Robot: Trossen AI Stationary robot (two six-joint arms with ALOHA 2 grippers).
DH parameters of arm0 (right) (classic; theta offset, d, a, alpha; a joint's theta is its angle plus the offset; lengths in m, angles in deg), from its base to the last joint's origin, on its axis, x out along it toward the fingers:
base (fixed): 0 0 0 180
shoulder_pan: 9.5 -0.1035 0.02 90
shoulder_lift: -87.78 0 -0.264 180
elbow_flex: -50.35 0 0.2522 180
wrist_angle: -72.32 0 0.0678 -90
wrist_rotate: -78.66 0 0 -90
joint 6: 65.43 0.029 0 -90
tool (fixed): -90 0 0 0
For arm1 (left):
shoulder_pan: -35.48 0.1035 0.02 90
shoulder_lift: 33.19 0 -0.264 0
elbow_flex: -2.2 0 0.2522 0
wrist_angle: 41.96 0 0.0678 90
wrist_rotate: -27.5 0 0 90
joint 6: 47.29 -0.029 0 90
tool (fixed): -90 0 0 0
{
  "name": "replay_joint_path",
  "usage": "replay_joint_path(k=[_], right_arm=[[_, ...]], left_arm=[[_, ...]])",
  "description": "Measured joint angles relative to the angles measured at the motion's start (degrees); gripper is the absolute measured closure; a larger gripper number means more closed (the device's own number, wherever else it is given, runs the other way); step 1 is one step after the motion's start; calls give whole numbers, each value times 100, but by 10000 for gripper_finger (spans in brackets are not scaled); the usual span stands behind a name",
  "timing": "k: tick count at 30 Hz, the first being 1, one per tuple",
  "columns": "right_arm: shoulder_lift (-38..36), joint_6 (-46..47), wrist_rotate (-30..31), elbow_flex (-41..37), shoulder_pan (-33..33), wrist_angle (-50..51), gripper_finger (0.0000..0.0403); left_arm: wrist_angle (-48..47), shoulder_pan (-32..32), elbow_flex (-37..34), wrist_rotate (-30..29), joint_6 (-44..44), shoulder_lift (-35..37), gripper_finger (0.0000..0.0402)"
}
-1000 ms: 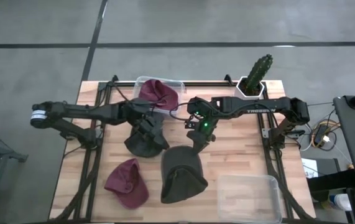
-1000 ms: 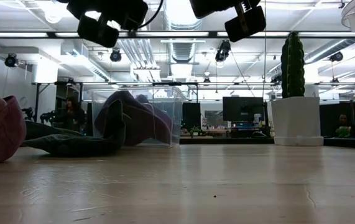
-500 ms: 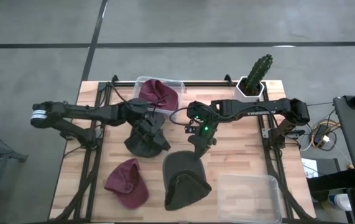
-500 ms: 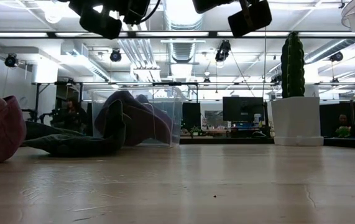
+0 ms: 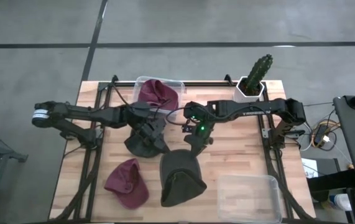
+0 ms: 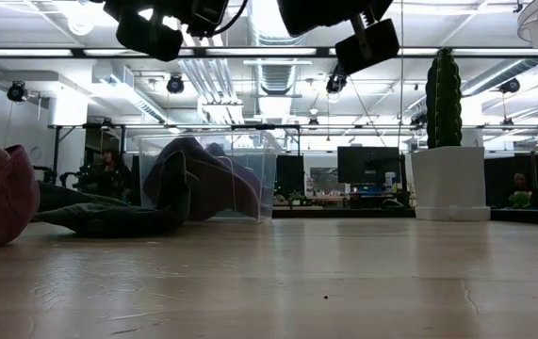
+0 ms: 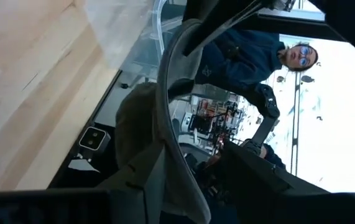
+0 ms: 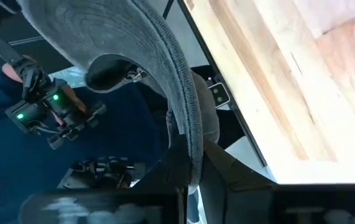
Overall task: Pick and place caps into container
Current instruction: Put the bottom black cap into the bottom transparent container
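We note the right gripper (image 5: 196, 144) clenched on the brim of an olive cap (image 5: 180, 176); the left gripper (image 5: 150, 132) is partly open above a second olive cap (image 5: 145, 142), not holding it.

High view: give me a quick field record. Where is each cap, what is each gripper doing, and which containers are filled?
right gripper: shut on the brim of the large olive cap, mid-table
left gripper: above the second olive cap; not holding it
far container: one maroon cap inside
loose maroon cap: on the table, near-left
near container: holds no caps
cactus: far right corner, untouched
caps still out: three
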Motion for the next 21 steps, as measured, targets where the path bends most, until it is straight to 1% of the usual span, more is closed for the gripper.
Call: replay_joint_path(k=[6,9,11,14,18,19,21], right_arm=[[-4,-1,91,0,35,-149,390],[-15,20,107,0,45,-269,390],[-19,20,105,0,41,-267,390],[-19,34,89,0,39,-267,390],[-25,59,22,0,45,-398,390],[-32,66,15,0,45,-437,390],[-34,85,13,0,48,-475,389]], left_arm=[[-21,-18,-2,181,36,-109,250],[-29,-31,-2,215,-97,-171,251],[-24,-33,-2,238,-124,-197,258],[-22,-31,-2,243,-79,-232,294],[-106,-30,-7,252,-102,-254,378],[-119,-33,-11,240,-111,-262,387],[-113,-37,-13,218,-130,-261,390]])
